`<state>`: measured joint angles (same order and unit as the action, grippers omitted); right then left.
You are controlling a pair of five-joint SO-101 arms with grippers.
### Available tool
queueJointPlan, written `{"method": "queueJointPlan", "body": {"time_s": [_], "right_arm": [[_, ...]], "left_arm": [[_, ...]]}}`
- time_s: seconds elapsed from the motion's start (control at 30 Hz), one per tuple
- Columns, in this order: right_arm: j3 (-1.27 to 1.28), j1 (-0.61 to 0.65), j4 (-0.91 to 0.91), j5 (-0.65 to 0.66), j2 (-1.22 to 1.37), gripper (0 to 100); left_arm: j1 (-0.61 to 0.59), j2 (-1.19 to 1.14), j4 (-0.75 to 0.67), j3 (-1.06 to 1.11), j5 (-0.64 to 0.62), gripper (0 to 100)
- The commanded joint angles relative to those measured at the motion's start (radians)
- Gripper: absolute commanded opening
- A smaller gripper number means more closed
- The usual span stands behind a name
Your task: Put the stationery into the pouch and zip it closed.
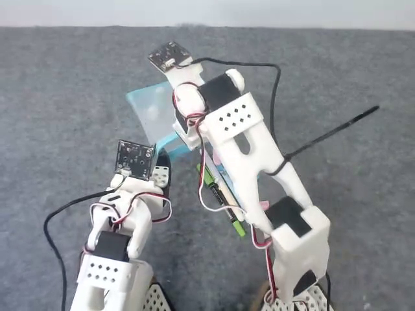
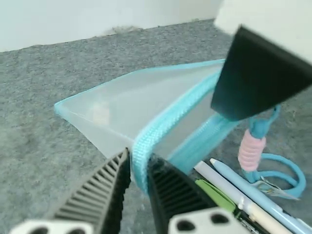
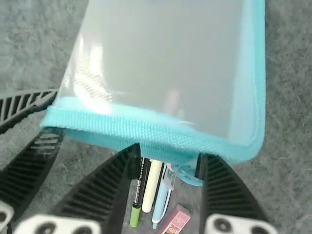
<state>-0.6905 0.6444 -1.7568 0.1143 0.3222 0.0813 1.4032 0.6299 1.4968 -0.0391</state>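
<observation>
The translucent pouch (image 1: 150, 107) with light-blue zip trim is tilted up off the grey mat. My left gripper (image 2: 139, 170) is shut on its zip edge (image 2: 146, 146) near a corner. My right gripper (image 3: 168, 161) is open, and the pouch's trimmed edge (image 3: 146, 134) runs behind its tips. The zip pull (image 3: 187, 174) hangs beside one finger (image 3: 219, 195). Pens (image 1: 224, 201) lie on the mat under the right arm, with a green marker (image 3: 135, 212), a pink eraser (image 3: 175, 219) and blue scissors (image 2: 280, 170) alongside.
A grey mat (image 1: 65, 97) covers the table. A thin black cable sticks out to the right from the right arm. The right arm's black motor block (image 2: 258, 78) hangs close over the pouch. A pale wall edge (image 1: 207, 13) runs along the back.
</observation>
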Motion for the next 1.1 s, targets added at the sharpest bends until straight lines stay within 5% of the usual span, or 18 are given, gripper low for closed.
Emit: {"method": "queueJointPlan", "body": {"time_s": [0.0,0.4,0.7,1.07], "right_arm": [[0.003,0.004,-0.033,0.044,-0.163,19.1],[0.634,-0.082,-0.016,0.198,-0.602,19.0],[1.260,-0.143,0.219,0.216,-0.881,19.0],[1.527,-0.242,0.386,0.227,-0.924,19.3]], "left_arm": [[-0.052,0.021,-0.005,-0.021,-0.002,1],[-0.117,0.020,-0.020,-0.028,0.000,1],[-0.158,0.017,-0.018,-0.036,0.041,1],[-0.158,0.015,-0.018,-0.036,0.044,1]]}}
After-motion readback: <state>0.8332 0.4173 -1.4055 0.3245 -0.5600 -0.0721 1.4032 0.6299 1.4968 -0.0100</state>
